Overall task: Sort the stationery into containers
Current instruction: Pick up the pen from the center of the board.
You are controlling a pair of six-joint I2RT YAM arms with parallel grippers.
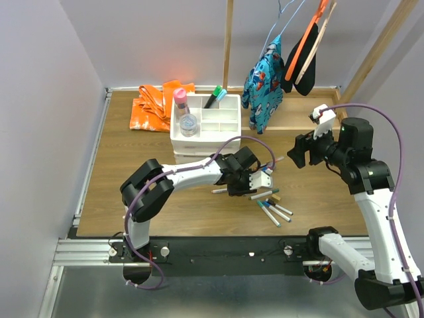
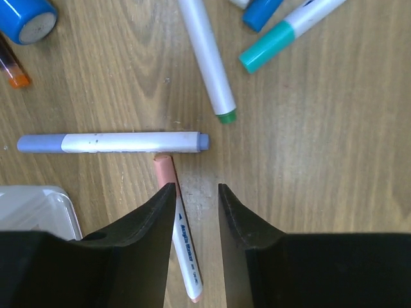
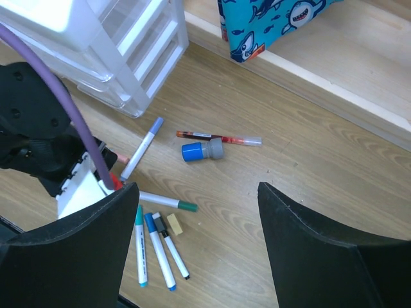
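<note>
Pick step, I'd say: the left gripper [image 2: 196, 187] is low over the table with its jaws set narrow and holding nothing. The pink-capped marker [image 2: 186, 256] lies lengthwise in the gap, close along the left finger [image 2: 144, 224] and not centred, its cap poking out ahead. The next move probably calls for a small shift to centre it, a drop and a squeeze across the barrel, then a carry to the drawer unit [image 1: 199, 149] just behind. The lilac-capped marker [image 2: 109, 142] lies crosswise just past the cap and could get bumped. The right gripper [image 3: 198, 186] hangs higher off to the side, fingers wide and empty. The left wrist view alone shows that offset. The top view shows the top tray already holding a clear jar [image 1: 189, 124] and upright markers [image 1: 215, 97], which neither wrist view shows. The right wrist view lays out the rest on the table: blue highlighter [image 3: 201, 151], red pen [image 3: 218, 137], green-tipped marker [image 3: 167, 201], tan block [image 3: 174, 223], three more markers [image 3: 158, 250].
</note>
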